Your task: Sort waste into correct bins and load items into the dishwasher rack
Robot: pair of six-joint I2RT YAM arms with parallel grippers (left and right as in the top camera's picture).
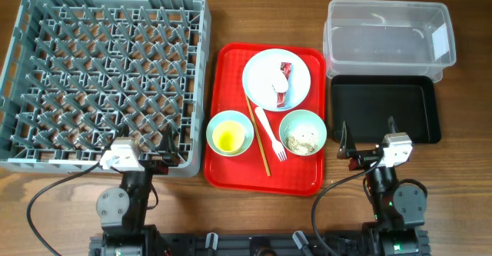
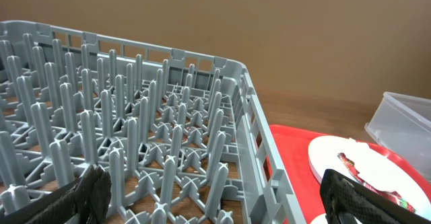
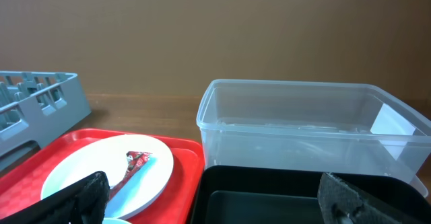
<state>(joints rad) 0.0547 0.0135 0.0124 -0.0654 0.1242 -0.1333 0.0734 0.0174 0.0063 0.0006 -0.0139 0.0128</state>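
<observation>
Since nothing's loaded yet, quick rundown L to R: dishwasher rack fills the upper left, left gripper hangs at its lower edge, jaws spread, holding nothing. Red tray sits mid-frame w/ plate + red wrapper on it, fork and chopstick below. Right gripper, also spread + empty, sits at the black tray's lower edge, clear tub above that. Imo wrapper goes first: right arm's closer, so drop straight down, pinch a raised edge, don't drag the plate. Table's bare wood, plain brown wall behind.
</observation>
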